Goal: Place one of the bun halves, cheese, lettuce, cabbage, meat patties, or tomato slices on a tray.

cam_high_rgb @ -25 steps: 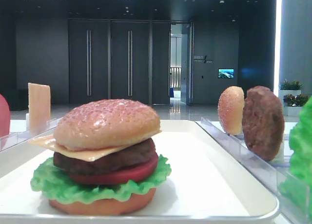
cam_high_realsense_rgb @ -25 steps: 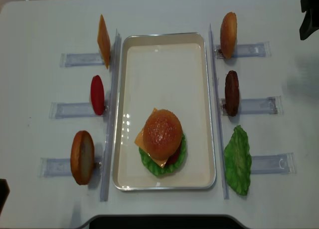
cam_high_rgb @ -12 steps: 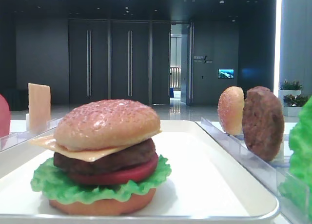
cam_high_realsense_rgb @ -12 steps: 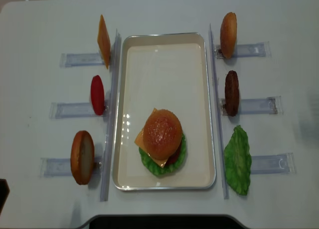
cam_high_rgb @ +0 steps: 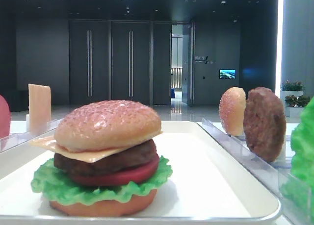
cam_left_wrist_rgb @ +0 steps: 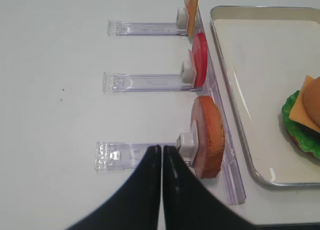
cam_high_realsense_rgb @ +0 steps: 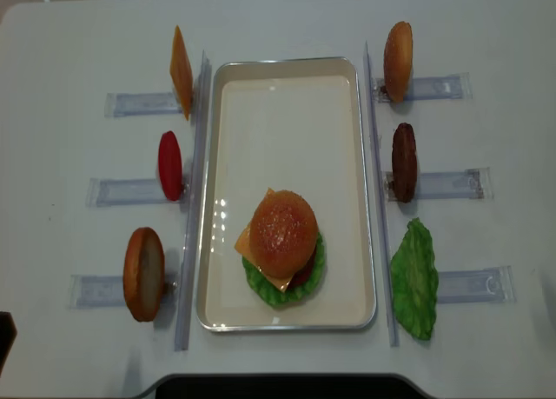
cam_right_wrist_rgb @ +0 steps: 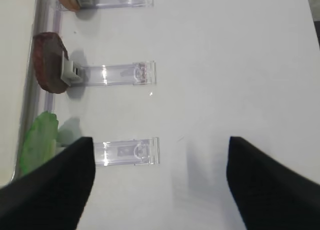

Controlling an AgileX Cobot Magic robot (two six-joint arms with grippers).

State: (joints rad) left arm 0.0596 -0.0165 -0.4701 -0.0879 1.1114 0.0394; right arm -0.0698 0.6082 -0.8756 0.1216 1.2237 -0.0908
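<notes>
Exterior high (realsense) view: the tray lies lengthwise down the middle of the white bench, its near short rim close to the bench's near edge.
Stack on the tray: a built burger sits in the near half, nearer the near rim than the far one; top bun over cheese, lettuce frilling out below. The far half of the tray is bare.
Left margin: three clear racks lie crosswise between the tray's left rim and the bench's left edge, carrying a spare cheese slice, a tomato slice and a bottom bun, all on edge.
Right margin: spare bun half, meat patty and lettuce leaf stand just outside the right rim on their own racks; beyond the racks the bench runs bare to its right edge.
Right pincer: seen by its own wrist camera only, jaws spread wide with nothing between them, over bare bench right of the lettuce rack; patty and lettuce leaf lie to its tray side, apart from it.
Left pincer: fingers pressed together, empty, tips high above the bench, left of the nearest left rack and well away from the bottom bun.
Low exterior high view: burger fills the foreground on the tray.
</notes>
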